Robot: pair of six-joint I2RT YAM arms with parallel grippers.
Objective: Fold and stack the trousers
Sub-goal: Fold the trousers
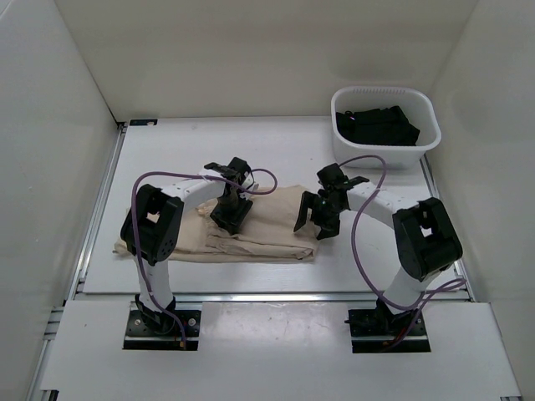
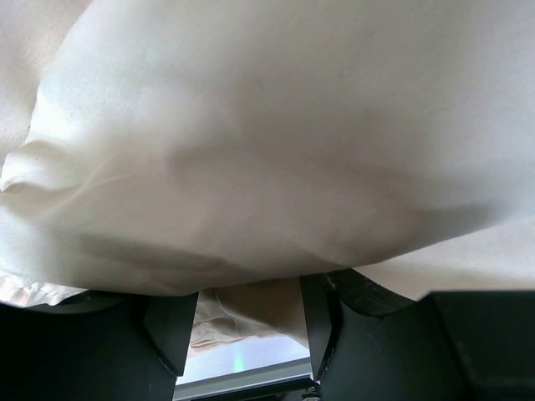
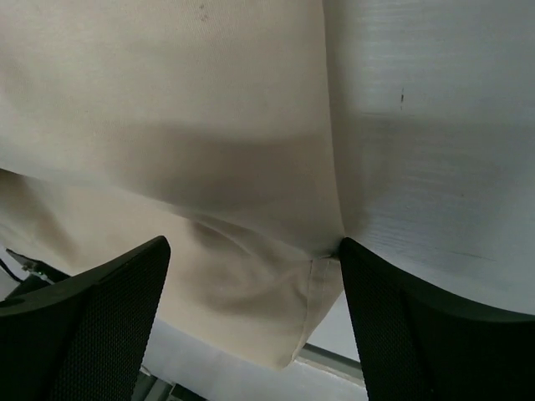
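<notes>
The beige trousers (image 1: 267, 227) lie flat and folded on the white table (image 1: 284, 154), running from the left edge to the middle. My left gripper (image 1: 227, 219) is low over their middle. In the left wrist view the cloth (image 2: 251, 125) fills the frame, and the jaws stand apart around my left gripper (image 2: 247, 334), with nothing pinched between them. My right gripper (image 1: 311, 224) is open at the trousers' right end. In the right wrist view my right gripper (image 3: 255, 326) straddles the hemmed corner of the cloth (image 3: 167, 125), one finger over the cloth and one over bare table (image 3: 435, 125).
A white basket (image 1: 383, 90) stands at the back right with a black garment (image 1: 376, 125) in it. White walls close in the table on the left, right and back. A metal rail runs along the table's near edge (image 1: 267, 296).
</notes>
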